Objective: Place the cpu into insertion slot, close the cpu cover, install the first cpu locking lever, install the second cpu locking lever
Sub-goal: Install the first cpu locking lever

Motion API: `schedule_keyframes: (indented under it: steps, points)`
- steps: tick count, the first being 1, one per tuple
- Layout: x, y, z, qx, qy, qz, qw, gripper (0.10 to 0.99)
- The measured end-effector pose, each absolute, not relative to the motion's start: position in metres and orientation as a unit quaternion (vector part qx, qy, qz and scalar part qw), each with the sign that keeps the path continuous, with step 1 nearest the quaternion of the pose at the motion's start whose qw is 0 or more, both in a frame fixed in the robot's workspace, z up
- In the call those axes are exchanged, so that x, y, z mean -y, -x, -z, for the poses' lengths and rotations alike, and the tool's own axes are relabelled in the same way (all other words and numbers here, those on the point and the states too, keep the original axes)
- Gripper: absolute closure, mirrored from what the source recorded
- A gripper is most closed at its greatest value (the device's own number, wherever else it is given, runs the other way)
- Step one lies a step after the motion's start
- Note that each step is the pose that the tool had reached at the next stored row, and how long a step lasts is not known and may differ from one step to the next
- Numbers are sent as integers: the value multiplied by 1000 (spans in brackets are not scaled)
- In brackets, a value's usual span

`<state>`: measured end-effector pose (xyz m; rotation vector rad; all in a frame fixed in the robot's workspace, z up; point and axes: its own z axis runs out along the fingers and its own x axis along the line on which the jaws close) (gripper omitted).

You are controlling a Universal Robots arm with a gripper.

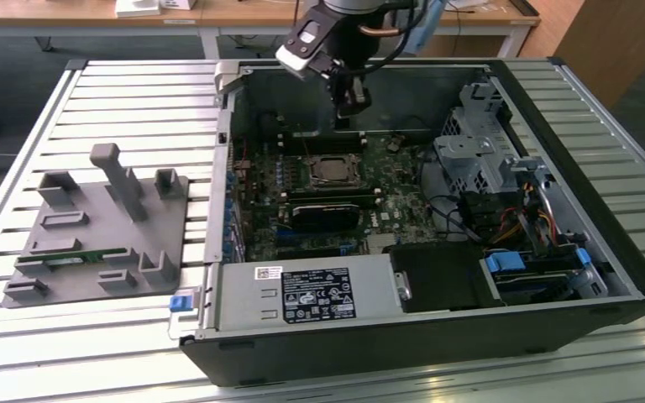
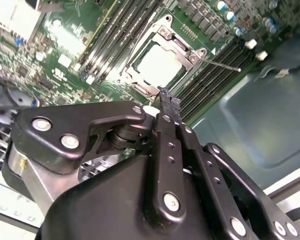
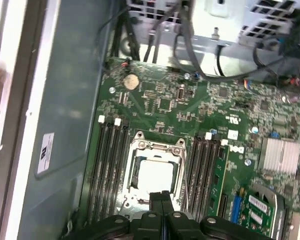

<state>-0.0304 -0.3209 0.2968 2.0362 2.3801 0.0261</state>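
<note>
Evidently the hand (image 2: 169, 101) carries nothing: its two fingers are pressed together, tips meeting, and it hangs over the motherboard (image 3: 165, 100) just off one edge of the socket, clear of it. Below the tips, the one cpu (image 3: 155, 172) already lies in the single insertion slot (image 3: 134, 175), its pale metal top facing up. The one cpu cover (image 3: 157, 146) appears folded down, framing the chip.

So I judge the first two steps done. In the second wrist view one thin locking lever (image 2: 220, 63) juts out sideways from the socket and looks unlatched. I cannot make out the other lever, so the locking work seems still to do.

Two banks of memory slots flank the socket. The open computer case (image 1: 625, 252) lies on the slatted counter (image 1: 132, 92), with one grey fixture block (image 1: 98, 227) beside it.
</note>
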Motion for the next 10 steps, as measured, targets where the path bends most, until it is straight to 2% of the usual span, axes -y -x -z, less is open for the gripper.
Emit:
schedule_keyframes:
  steps: [10]
  points:
    - [321,30,-294,-812,-584,-8,4,980]
